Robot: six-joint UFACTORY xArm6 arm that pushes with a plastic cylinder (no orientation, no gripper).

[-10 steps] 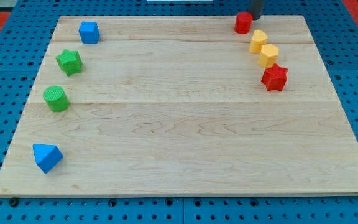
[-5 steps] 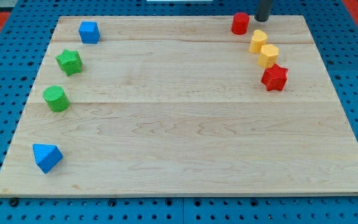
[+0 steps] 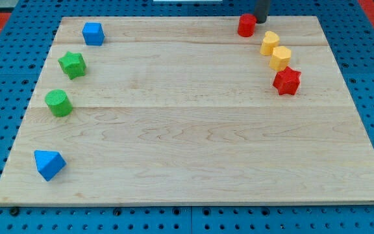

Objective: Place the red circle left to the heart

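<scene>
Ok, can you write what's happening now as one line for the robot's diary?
my tip: touching red circle's right side | red circle: top edge, up-left of yellow heart | push: under way

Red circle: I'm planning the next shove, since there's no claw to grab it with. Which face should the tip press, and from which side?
Press the red circle on its curved wall facing the view's right, pushing toward the view's left. My tip already sits just right of it at the view's top. It looks like a short upright cylinder, so aim through its centre; the yellow heart lies below-right.
</scene>
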